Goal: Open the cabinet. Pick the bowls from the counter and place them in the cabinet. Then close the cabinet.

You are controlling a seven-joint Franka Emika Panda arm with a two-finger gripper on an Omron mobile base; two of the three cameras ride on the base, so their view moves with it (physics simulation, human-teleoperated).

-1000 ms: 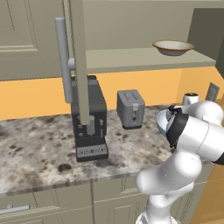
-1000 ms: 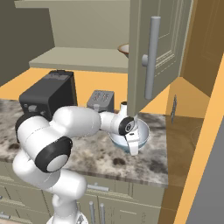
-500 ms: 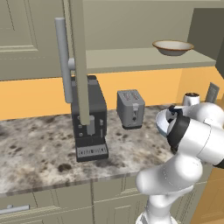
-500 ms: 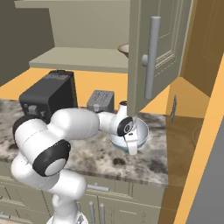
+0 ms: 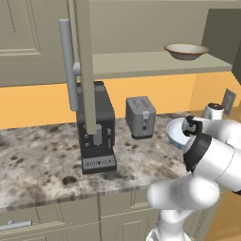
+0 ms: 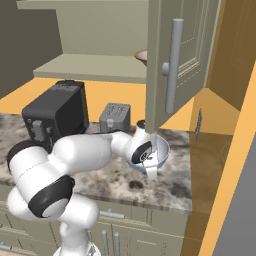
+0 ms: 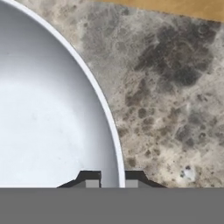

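pinching the white and pale-blue bowl [image 7: 52,113] by its rim, the end effector [image 7: 113,177] readies it for lifting off the tabletop [image 7: 175,87] toward the open cabinet [image 5: 141,63].

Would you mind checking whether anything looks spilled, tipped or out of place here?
Nothing stands out. The white bowl sits upright on the counter with the gripper shut on its rim; the tan bowl rests level in the cabinet.

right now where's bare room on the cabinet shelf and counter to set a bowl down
The cabinet shelf is bare from the open left door across to the tan bowl at its right end. The counter is bare left of the coffee machine. It is crowded from the toaster right to the white bowl, which the jaws are shut on.
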